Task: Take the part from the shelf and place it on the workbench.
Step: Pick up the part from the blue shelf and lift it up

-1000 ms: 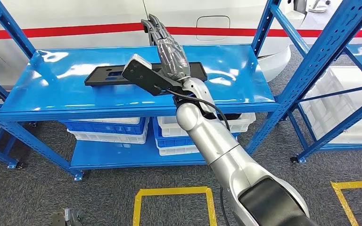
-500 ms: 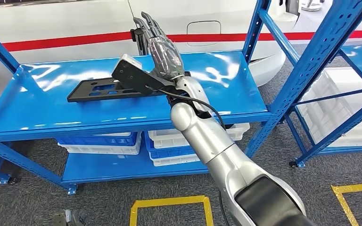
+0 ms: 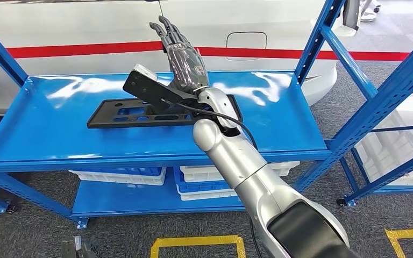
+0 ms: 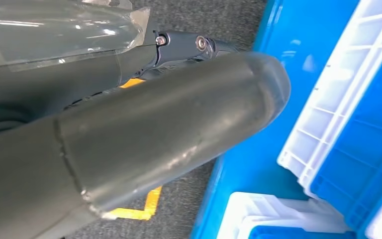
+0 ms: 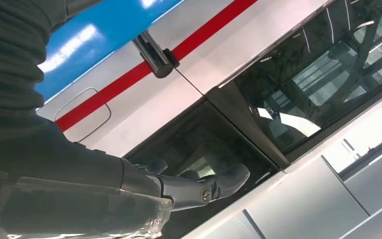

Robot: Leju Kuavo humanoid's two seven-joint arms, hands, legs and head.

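Part: flat black plastic panel [image 3: 140, 113] with cut-out slots, lying flat on the upper shelf deck, left of centre; its right end passes under the right wrist.
Shelf: blue steel rack [image 3: 43, 126], glossy upper deck, blue uprights at both ends.
Right hand: raised above the far side of the deck [image 3: 184, 59], wrapped in clear film, fingers [image 3: 166, 29] stretched out and apart, pointing up and away; it holds nothing and stands apart from the panel.
Right arm: silver, reaching in from the near right, black camera block at the wrist over the panel's right half.
Left hand: seen close in the left wrist view [image 4: 129, 139], thick grey thumb across the frame; whether it is open or closed cannot be told.
Lower shelf: white and blue plastic crates [image 3: 204, 180] stacked side by side.
Background: white vehicle body with a red stripe [image 3: 86, 47] beyond the rack.
Floor: grey carpet with yellow tape outlines [image 3: 193, 242] near the robot.
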